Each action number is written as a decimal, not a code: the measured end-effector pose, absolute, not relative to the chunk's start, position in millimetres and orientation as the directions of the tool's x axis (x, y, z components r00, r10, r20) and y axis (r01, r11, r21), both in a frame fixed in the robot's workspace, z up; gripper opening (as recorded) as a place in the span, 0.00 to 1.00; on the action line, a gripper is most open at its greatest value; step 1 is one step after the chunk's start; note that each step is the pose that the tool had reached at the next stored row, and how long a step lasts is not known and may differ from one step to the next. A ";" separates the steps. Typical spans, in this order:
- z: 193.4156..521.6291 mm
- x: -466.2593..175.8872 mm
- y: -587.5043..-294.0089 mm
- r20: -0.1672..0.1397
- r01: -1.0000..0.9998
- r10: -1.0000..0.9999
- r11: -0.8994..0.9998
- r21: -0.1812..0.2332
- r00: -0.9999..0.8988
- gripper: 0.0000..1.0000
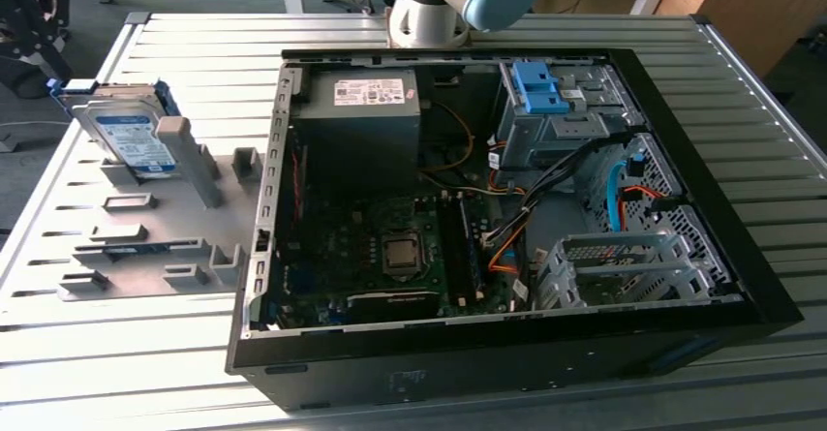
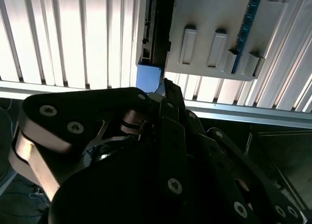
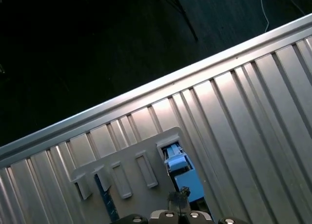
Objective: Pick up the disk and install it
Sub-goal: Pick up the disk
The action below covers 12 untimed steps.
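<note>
The disk stands upright on its edge in a slot of the grey holder plate at the exterior view's left. It is silver with a white-and-blue label and blue rails. In the first wrist view its blue rail end shows at the edge of the holder plate, with my gripper just beside it in the picture. In the second wrist view the dark linkage of my gripper points at the blue rail. Nothing is held.
An open computer case lies on the ribbed metal table, to the right of the holder in the exterior view. Inside are a dark grey box, a blue bracket, a silver drive cage and loose cables. The arm's base stands behind the case.
</note>
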<state>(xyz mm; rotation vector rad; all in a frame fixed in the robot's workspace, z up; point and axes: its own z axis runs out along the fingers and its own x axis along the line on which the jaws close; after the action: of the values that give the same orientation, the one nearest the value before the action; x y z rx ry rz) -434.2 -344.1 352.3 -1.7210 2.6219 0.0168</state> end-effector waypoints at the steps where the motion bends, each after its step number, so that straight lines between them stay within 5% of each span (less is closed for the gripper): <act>1: 352.3 -434.3 -344.1 -0.010 -0.922 -0.922 0.387 0.006 -0.387 0.11; 12: 352.2 -434.3 -344.1 -0.010 -0.938 -0.938 0.345 0.006 -0.345 0.11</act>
<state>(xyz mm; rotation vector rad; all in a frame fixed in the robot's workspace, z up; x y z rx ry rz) -434.3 -344.1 352.2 -1.7944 2.5726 0.0171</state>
